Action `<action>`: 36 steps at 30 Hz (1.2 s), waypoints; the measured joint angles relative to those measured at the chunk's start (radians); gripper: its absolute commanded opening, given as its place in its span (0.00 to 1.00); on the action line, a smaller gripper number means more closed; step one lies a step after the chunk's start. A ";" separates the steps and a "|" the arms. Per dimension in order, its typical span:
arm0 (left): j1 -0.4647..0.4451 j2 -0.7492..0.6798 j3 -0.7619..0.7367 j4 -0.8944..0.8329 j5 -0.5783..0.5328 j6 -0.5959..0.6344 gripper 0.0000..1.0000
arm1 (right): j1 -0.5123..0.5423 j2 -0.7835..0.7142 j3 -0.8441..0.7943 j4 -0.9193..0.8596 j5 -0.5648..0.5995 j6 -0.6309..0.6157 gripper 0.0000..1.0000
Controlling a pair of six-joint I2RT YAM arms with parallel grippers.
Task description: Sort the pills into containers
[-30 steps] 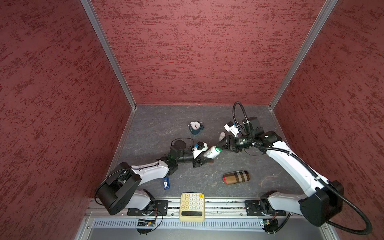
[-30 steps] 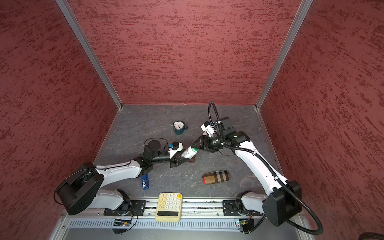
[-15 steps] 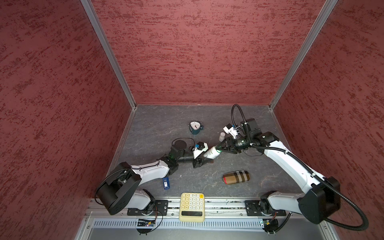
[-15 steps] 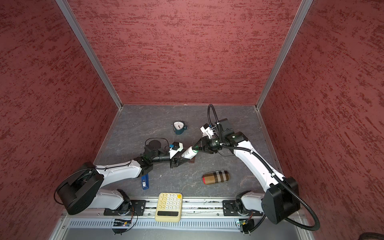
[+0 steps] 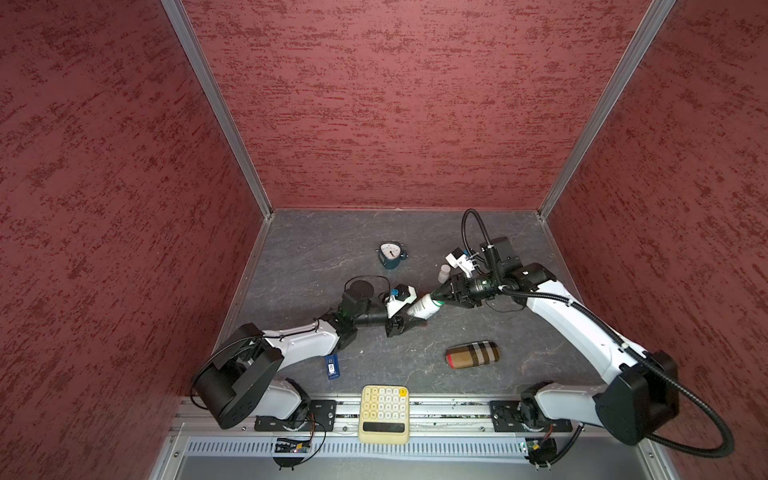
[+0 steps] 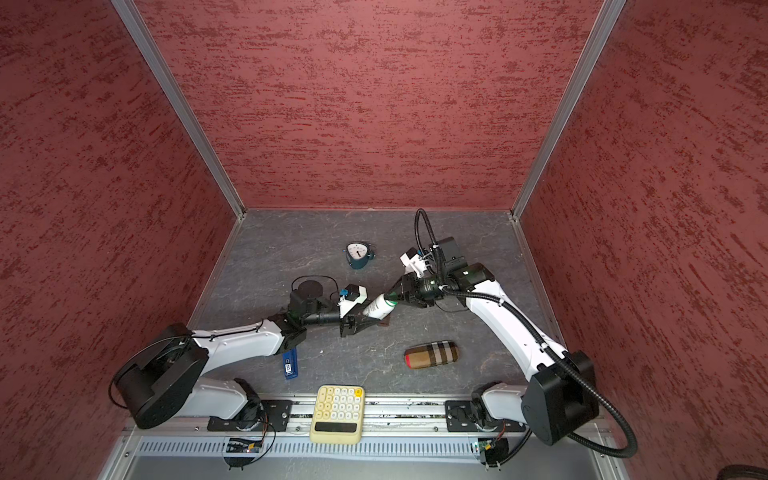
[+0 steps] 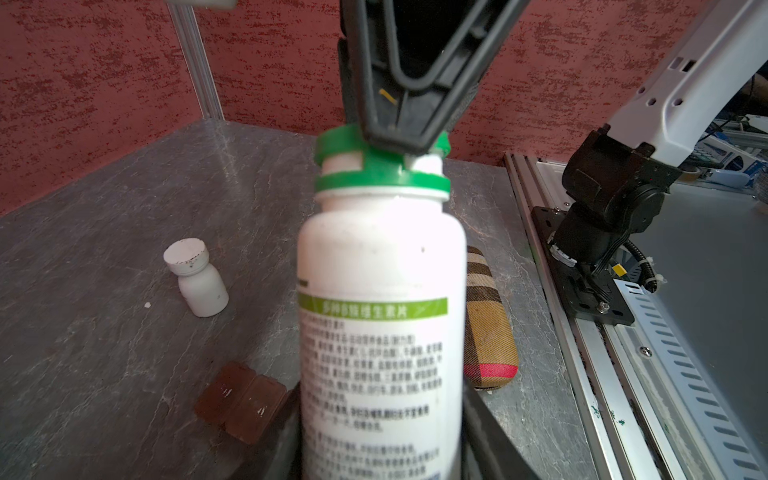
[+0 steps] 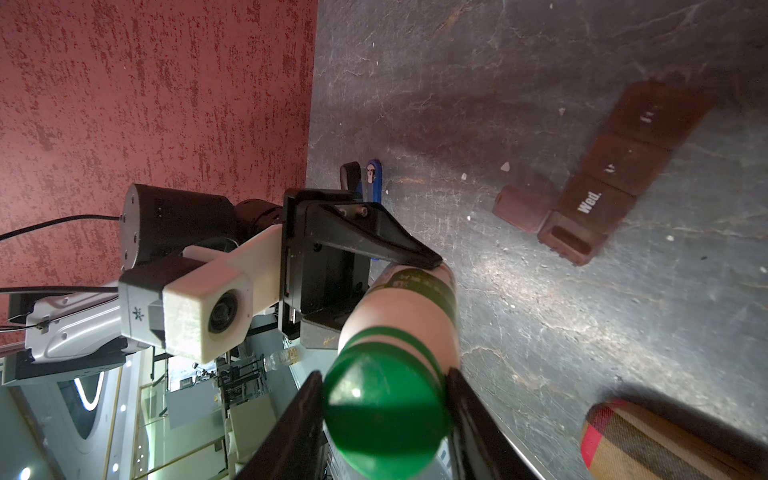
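Containers (image 8: 619, 166) first: the dark-brown strip of lidded squares lies flat on the grey table (image 5: 316, 266), mid-floor, and in both top views only a sliver shows at 6 o'clock of the white pill bottle (image 5: 420, 306). One lid reads "Wed."; the end compartment looks open, lid flipped out. Left gripper (image 5: 405, 319) is clamped round the bottle's body, bottle tilted, cap end pointing to 2 o'clock. Right gripper (image 5: 437, 296) reaches in from 2 o'clock, jaws part open around the green cap (image 8: 384, 415), not yet gripping it. Small white bottle (image 5: 444, 272) stands at 1 o'clock of the big one, plaid case (image 5: 472, 354) lies at 4 o'clock, calculator (image 5: 384, 413) sits at the table's 6 o'clock edge
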 measured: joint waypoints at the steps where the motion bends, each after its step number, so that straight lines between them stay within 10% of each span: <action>1: -0.001 0.000 0.000 -0.002 0.002 0.001 0.00 | 0.000 0.001 0.000 0.000 0.000 0.000 0.49; 19: -0.010 0.001 0.011 -0.019 0.011 0.014 0.00 | -0.007 0.006 0.025 -0.042 0.009 -0.034 0.36; 36: -0.051 0.011 0.098 -0.199 -0.108 0.050 0.00 | 0.042 0.012 0.135 -0.222 0.356 -0.135 0.31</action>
